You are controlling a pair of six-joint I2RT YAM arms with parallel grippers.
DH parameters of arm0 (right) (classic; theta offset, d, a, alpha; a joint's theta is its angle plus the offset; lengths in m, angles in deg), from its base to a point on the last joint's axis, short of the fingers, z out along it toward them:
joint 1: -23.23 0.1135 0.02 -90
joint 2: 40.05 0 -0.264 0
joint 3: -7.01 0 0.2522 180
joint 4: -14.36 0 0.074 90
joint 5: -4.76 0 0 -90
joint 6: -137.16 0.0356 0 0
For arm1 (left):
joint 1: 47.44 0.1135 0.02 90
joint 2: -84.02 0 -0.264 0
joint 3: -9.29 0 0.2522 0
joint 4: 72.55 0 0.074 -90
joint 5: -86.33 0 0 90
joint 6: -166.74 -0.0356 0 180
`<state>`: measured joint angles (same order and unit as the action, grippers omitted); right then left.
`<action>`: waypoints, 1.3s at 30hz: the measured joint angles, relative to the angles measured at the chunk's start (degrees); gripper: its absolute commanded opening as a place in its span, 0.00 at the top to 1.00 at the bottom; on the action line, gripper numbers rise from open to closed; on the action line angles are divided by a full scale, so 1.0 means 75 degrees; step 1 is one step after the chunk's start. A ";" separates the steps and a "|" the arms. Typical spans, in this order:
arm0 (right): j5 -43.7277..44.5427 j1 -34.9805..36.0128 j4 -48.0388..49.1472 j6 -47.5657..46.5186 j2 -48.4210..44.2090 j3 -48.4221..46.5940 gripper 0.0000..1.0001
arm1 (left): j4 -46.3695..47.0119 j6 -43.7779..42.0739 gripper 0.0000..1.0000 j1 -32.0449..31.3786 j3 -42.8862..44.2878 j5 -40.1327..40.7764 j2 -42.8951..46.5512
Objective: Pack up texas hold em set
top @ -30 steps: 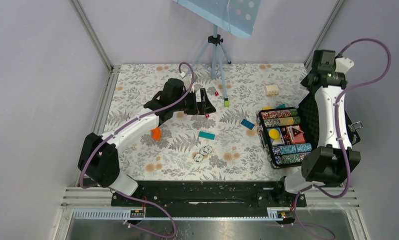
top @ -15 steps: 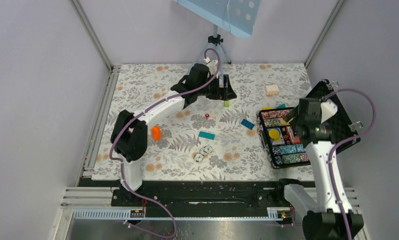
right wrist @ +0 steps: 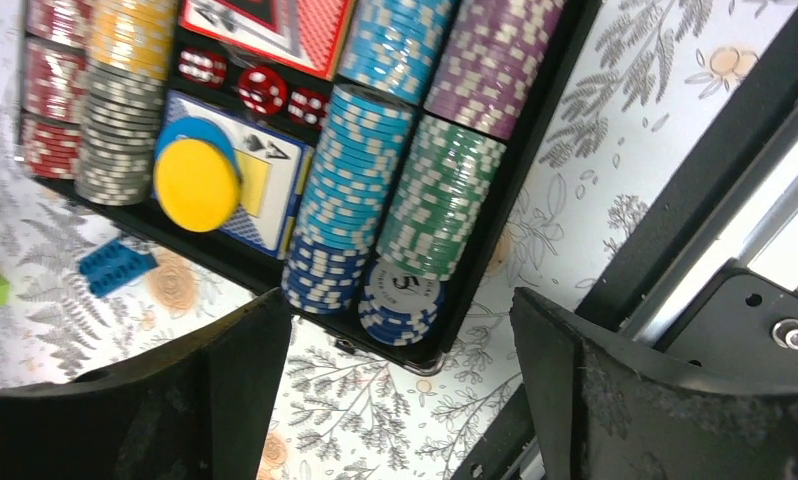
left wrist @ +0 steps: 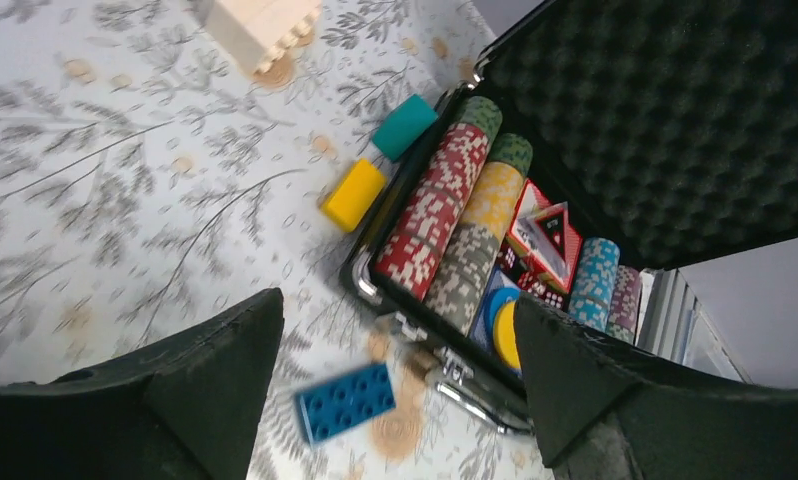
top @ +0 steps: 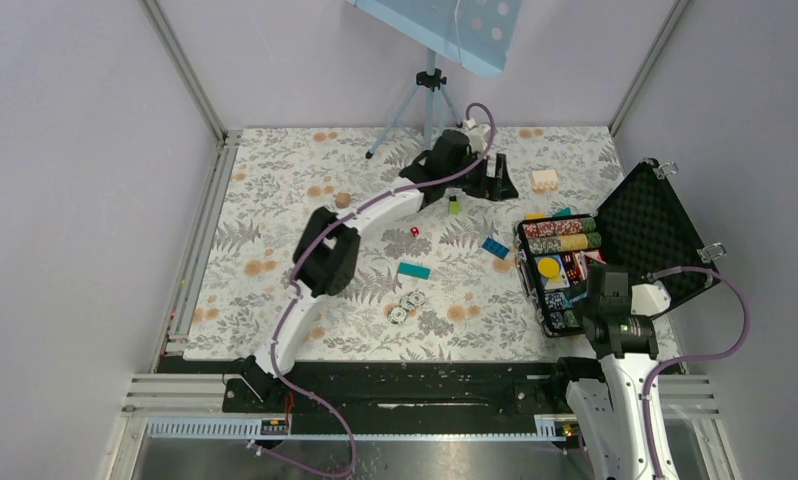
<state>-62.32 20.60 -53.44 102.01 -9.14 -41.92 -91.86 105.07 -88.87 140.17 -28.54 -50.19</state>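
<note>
We judge the gathering unfinished. Our left fingers (left wrist: 205, 385) stand wide and empty, with the open case (left wrist: 625, 140) ahead, beyond their tips. Our right fingers (right wrist: 210, 385) are wide too, holding nothing, and the chip rows (right wrist: 375, 190) lie just past them. Loose discs (top: 406, 303) and a red die (top: 414, 231) sit on the table (top: 275, 200), well apart from both. Next we'd reach for those, then shut the lid.
</note>
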 measured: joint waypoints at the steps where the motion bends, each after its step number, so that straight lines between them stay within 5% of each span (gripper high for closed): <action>1: -0.0020 0.0000 -0.0026 0.0064 0.0000 0.0099 0.13 | -0.0020 0.0026 0.17 -0.0041 0.0414 -0.0099 -0.0335; 6: -0.0405 -0.0006 0.0026 0.0035 0.0047 0.0396 0.17 | -0.0119 0.0265 0.17 -0.0251 0.1250 -0.0490 -0.1355; 14: -0.2127 -0.0003 0.1413 -0.1411 0.0481 0.0396 0.25 | 0.0443 0.0959 0.21 -0.0341 0.0414 -0.0968 -0.1358; 23: -0.2658 0.2221 0.2509 -0.3197 0.3322 -0.0673 0.24 | 0.2716 0.2550 0.21 0.0831 -0.4776 -0.0982 0.2320; 30: -0.2224 0.2795 0.2760 -0.4266 0.5552 -0.1880 0.24 | 0.3506 0.2597 0.20 0.1416 -0.5601 -0.0705 0.5100; 39: -0.1603 0.3273 0.2859 -0.5228 0.7396 -0.2655 0.20 | 0.3681 0.2477 0.20 0.1230 -0.6248 -0.0711 0.5948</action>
<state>-74.34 45.14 -32.00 62.80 46.34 -61.84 -64.25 123.65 -79.64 93.31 -33.87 -5.58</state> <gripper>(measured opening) 0.781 0.800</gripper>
